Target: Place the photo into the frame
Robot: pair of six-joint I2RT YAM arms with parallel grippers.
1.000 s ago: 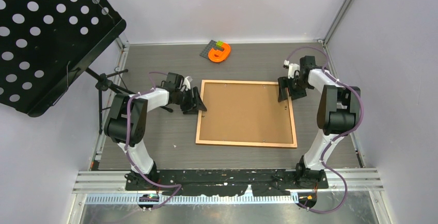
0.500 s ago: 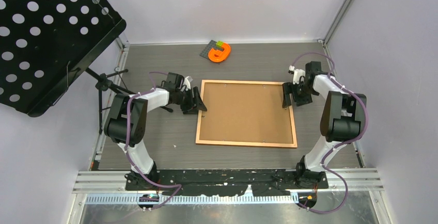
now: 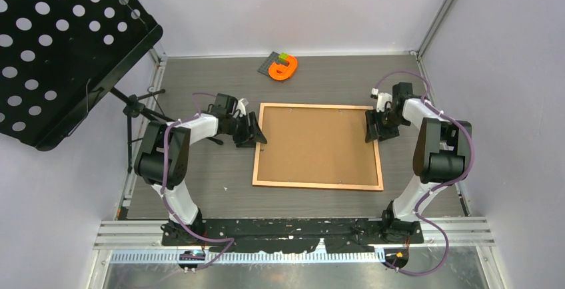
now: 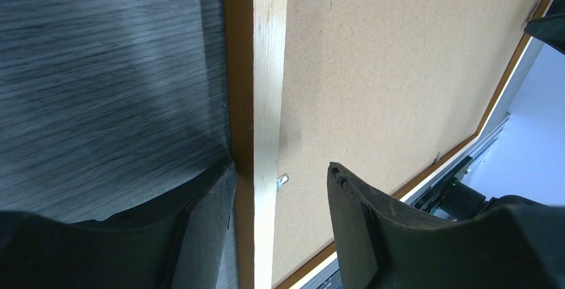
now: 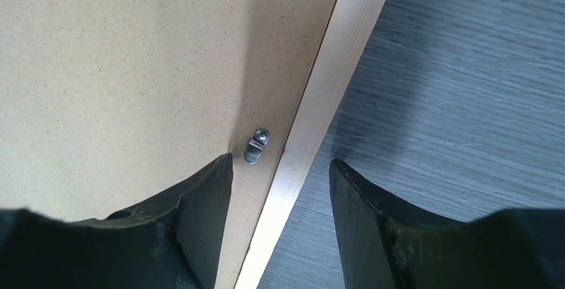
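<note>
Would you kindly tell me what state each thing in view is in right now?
frame: lying flat on the table, back side up.
backing board: seated inside the frame.
metal tab: lying on the backing board beside the right rail.
left pincer: open, straddling the frame's left rail.
right pincer: open, straddling the frame's right rail.
photo: not in view.

A: Count on the table [image 3: 200,169]?
B: One frame [image 3: 318,185], one backing board [image 3: 316,144]. One orange piece [image 3: 284,69], one grey plate [image 3: 268,62].
A: Hardware?
B: Two claws: left claw [image 3: 258,131], right claw [image 3: 370,126]. One music stand [image 3: 60,42]. Turn clip [image 4: 283,180]: one close up per wrist view, total can't tell.
</note>
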